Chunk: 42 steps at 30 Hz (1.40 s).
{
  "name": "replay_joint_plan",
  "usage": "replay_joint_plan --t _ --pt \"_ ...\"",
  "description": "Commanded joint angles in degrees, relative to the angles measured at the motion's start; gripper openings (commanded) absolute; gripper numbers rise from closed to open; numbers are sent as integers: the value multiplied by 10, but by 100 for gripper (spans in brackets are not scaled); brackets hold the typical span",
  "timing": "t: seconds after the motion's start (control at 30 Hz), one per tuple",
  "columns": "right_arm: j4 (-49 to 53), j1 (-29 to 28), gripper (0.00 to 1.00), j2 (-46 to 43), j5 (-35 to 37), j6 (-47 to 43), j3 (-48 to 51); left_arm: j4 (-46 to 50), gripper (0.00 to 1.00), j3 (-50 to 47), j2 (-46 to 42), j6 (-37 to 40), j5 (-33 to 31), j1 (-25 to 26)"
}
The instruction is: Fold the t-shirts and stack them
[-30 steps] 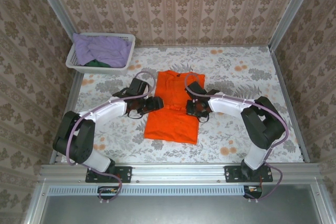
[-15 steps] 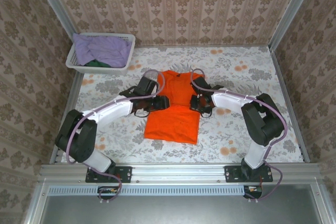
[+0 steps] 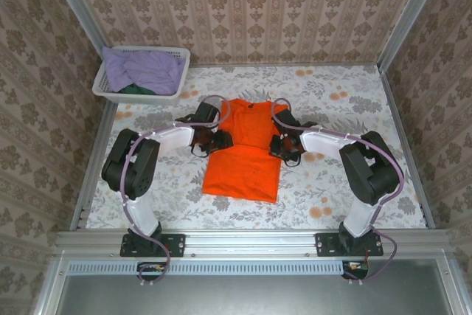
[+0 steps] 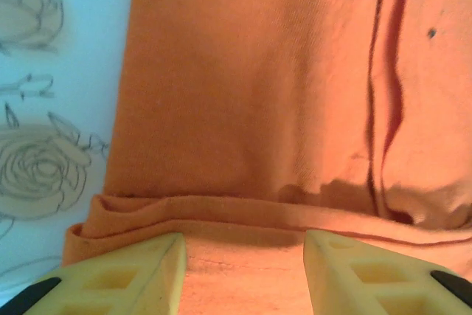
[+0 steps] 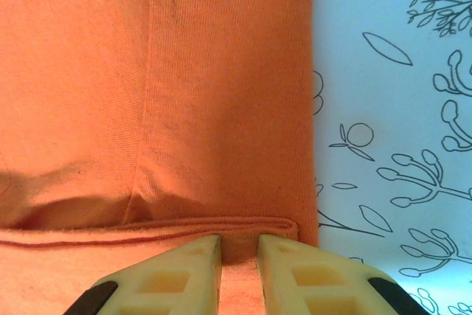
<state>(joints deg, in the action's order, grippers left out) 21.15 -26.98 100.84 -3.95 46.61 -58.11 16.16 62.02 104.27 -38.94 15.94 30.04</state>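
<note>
Fold of orange t-shirt (image 5: 147, 108) in right gripper (image 5: 238, 252)

Three t-shirts — one orange shirt (image 3: 243, 160), one lavender shirt (image 3: 144, 70), one dark green shirt (image 3: 136, 89) — plus one white basket (image 3: 181, 54), one tabletop (image 3: 346, 108).

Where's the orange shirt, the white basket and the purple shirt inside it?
orange shirt (image 3: 247, 171), overhead view, middle of its lower half.
basket (image 3: 147, 98), overhead view, its near wall.
purple shirt (image 3: 144, 70), overhead view, middle of the bunched cloth.
</note>
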Motion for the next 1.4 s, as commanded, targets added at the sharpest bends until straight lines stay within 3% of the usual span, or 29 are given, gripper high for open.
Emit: replay_joint_plan --t 0.0,0.13,0.27,0.37,0.43,0.57,0.73,1.0,1.2,1.37 --pt "16 5 24 -17 6 -8 18 10 48 15 8 13 14 -2" --pt "33 4 26 -53 14 -12 25 24 58 11 -25 18 4 -2" --pt "6 -15 35 -136 17 -8 83 47 72 -25 -108 23 -37 -2" --pt "-29 -56 43 -199 10 7 137 62 74 -72 -179 27 -60 6" --pt "-39 -83 45 -230 -12 18 167 83 73 -99 -213 35 -58 19" --pt "4 -136 48 -273 -22 38 206 158 56 -139 -260 49 -72 75" --pt "47 -175 54 -340 4 103 274 187 56 -211 -303 9 -132 140" --pt "-10 -214 59 -380 -2 166 318 158 57 -273 -361 -44 -131 124" --pt "-36 -227 58 -362 2 174 304 110 57 -322 -433 -87 -64 69" --pt "-52 -229 55 -349 2 180 298 88 43 -338 -443 -90 -37 53"
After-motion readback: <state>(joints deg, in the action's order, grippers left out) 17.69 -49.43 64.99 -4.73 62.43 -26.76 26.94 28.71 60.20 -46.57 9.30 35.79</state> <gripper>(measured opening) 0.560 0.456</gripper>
